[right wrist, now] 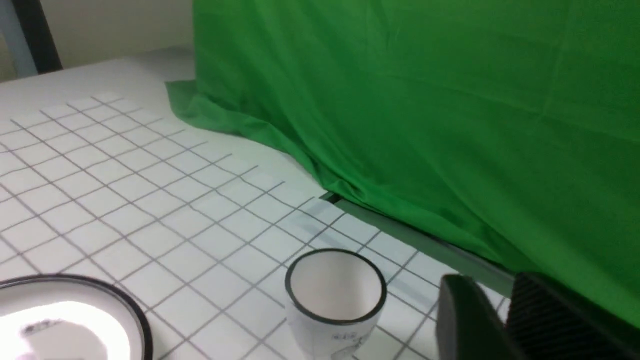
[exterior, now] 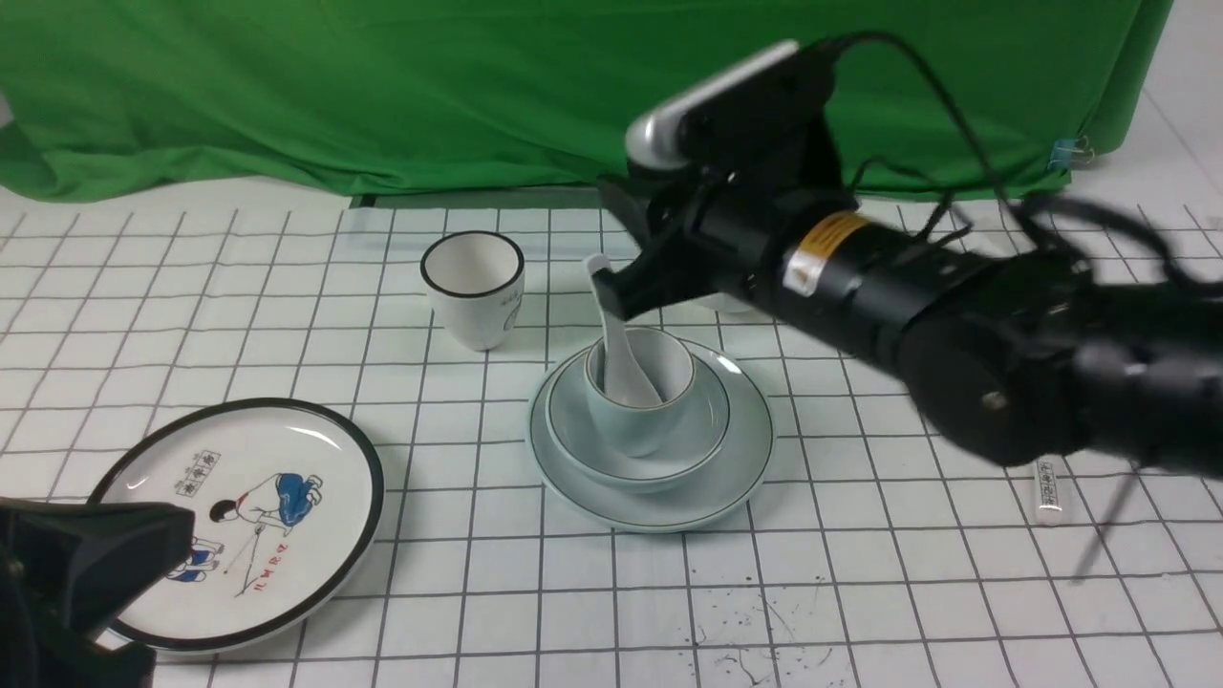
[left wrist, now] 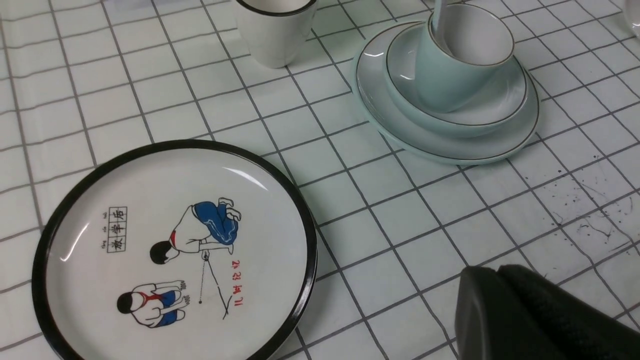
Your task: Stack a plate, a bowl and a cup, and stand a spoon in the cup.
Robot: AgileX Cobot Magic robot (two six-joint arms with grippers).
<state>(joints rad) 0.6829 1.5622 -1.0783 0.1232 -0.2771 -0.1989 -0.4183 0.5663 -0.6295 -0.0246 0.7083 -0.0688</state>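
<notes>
Three pale blue: plate [exterior: 669, 508], bowl [exterior: 702, 430], cup [exterior: 632, 427] stacked; white spoon [exterior: 626, 368] inside; right claw [exterior: 626, 291] unclear.

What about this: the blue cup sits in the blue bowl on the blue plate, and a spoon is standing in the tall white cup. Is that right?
Not quite. The spoon stands in the blue cup, not the tall white cup, which is empty; the front view shows it. The blue cup does sit in the bowl on the plate.
</notes>
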